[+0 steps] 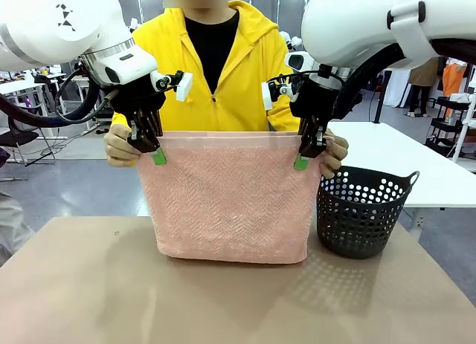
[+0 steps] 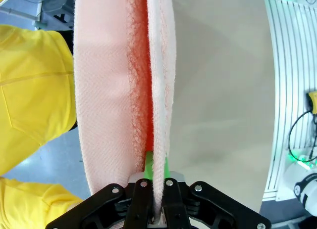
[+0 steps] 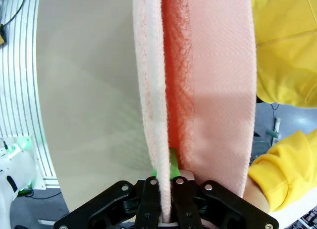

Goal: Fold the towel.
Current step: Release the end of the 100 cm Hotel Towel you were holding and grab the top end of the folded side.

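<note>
The salmon-pink towel [image 1: 227,199] hangs doubled over above the tan table, its lower fold touching the tabletop. My left gripper [image 1: 155,152] is shut on the near layer's top left corner. My right gripper [image 1: 303,158] is shut on the near layer's top right corner. A person in a yellow hoodie holds the far layer's corners with one hand [image 1: 119,147] behind my left gripper and the other hand [image 1: 335,152] behind my right. In the left wrist view the towel [image 2: 124,90] shows two layers running away from my left gripper [image 2: 155,177]. The right wrist view shows the towel [image 3: 198,80] the same way, with my right gripper [image 3: 165,164] pinching the thin near layer.
A dark perforated basket [image 1: 364,210] stands on the table just right of the towel. The tan table [image 1: 111,292] has free room in front of and left of the towel. A white table [image 1: 401,158] sits behind the basket.
</note>
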Tool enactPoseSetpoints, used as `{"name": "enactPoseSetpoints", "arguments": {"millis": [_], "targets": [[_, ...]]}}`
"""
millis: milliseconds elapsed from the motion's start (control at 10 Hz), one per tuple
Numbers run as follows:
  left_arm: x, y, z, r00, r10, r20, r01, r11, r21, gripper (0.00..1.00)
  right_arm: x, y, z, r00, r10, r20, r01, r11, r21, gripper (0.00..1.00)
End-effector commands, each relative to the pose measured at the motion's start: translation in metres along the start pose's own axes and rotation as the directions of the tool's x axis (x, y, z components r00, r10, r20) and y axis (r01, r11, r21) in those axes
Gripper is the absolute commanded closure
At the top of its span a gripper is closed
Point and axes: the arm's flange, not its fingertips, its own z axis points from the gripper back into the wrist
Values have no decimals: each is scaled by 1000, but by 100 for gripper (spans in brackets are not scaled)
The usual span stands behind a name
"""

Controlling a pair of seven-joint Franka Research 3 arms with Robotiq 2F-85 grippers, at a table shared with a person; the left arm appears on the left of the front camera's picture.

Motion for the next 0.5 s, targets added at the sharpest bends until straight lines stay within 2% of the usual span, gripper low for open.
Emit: {"name": "enactPoseSetpoints", "arguments": {"millis": [0, 100, 200, 300, 400], "targets": [[-1, 1, 1, 1000, -2, -9, 2, 1000, 5, 100, -1, 0, -2, 1000, 4, -2, -4, 1000, 3, 100], [0, 0, 0, 1000, 0, 0, 0, 1000, 0, 72, 0, 0, 0, 1000, 0, 0, 0, 1000, 0, 87], [1, 2, 4, 1000, 3, 9, -3, 1000, 9, 62, -1, 0, 2, 1000, 10, -4, -10, 1000, -3, 65], [1, 2, 5, 1000, 10, -1, -10, 1000, 18, 36, -2, 1, 6, 1000, 7, -12, -7, 1000, -14, 54], [2, 1, 6, 1000, 19, -10, -19, 999, 26, 27, -2, 2, 10, 1000, 0, -28, -1, 1000, -28, 33]]}}
